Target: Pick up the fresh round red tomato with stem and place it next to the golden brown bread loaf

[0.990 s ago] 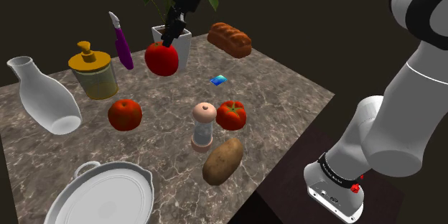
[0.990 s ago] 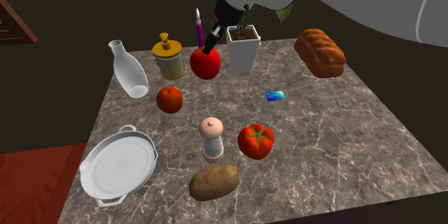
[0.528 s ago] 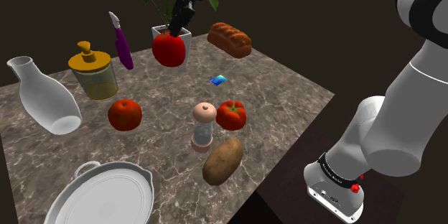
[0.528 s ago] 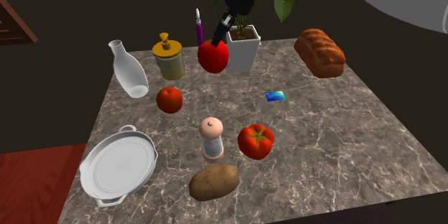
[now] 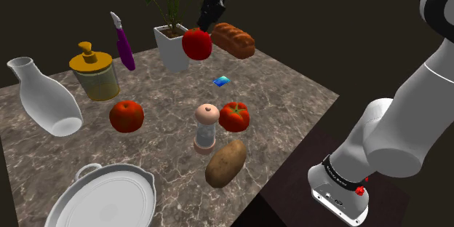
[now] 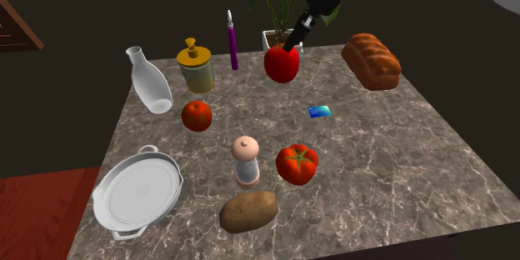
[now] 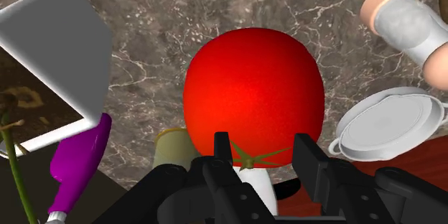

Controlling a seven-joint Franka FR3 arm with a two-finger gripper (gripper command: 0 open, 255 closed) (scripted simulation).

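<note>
A smooth round red tomato (image 5: 196, 44) (image 6: 282, 63) hangs in the air above the marble table, with my gripper (image 5: 204, 25) (image 6: 294, 42) shut on its top. In the wrist view the black fingers (image 7: 223, 148) clasp the tomato (image 7: 251, 93) at its green stem. The golden brown bread loaf (image 5: 233, 40) (image 6: 374, 61) lies at the table's far corner. The held tomato is just to the shoulder view's left of the loaf, in front of the white plant pot (image 5: 169, 44).
On the table stand another round tomato (image 5: 126, 116), a ribbed tomato (image 5: 234, 116), a pepper mill (image 5: 206, 127), a potato (image 5: 225, 163), a white pan (image 5: 102, 200), a glass vase (image 5: 47, 102), a yellow-capped jar (image 5: 94, 73), a purple peeler (image 5: 124, 44) and a blue card (image 5: 222, 81).
The gripper has carried the tomato up and towards the bread loaf, from beside the peeler across the front of the plant pot.
</note>
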